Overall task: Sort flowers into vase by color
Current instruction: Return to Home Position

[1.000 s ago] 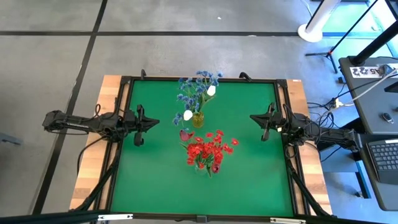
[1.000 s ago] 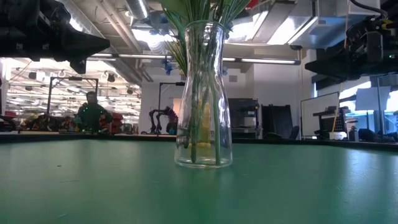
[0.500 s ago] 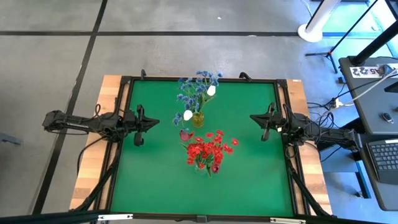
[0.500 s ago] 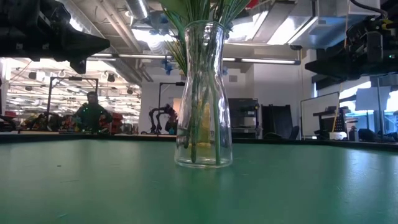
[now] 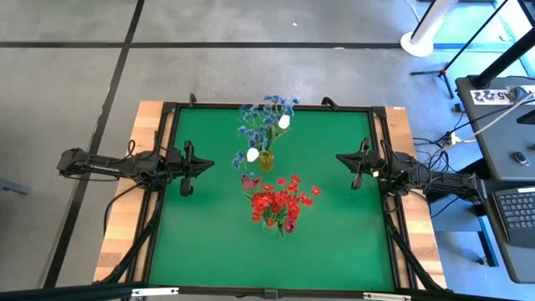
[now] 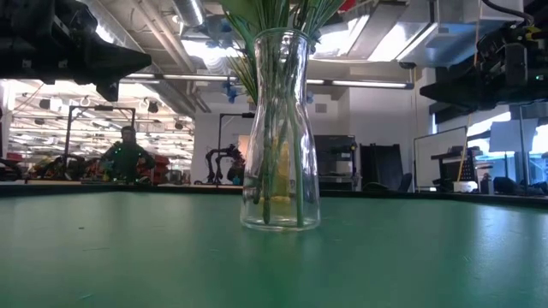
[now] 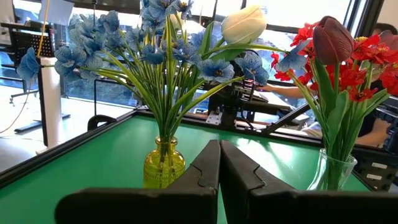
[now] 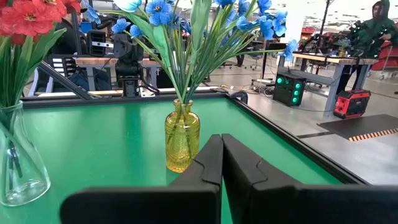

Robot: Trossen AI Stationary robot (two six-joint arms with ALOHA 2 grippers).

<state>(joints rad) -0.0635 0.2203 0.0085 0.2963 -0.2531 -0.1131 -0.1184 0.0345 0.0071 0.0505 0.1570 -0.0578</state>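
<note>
A small yellow glass vase stands on the green mat near the far middle and holds blue sprays and two white buds. A clear glass vase nearer the middle holds red sprays and a dark red bud. My left gripper hovers shut at the mat's left side, pointing at the vases. My right gripper hovers shut at the right side, also pointing inward. Both vases show in the left wrist view, yellow vase and clear vase.
The green mat lies inside a black frame on a wooden table. Open mat lies between each gripper and the vases and along the near side. People and benches show in the room beyond the table.
</note>
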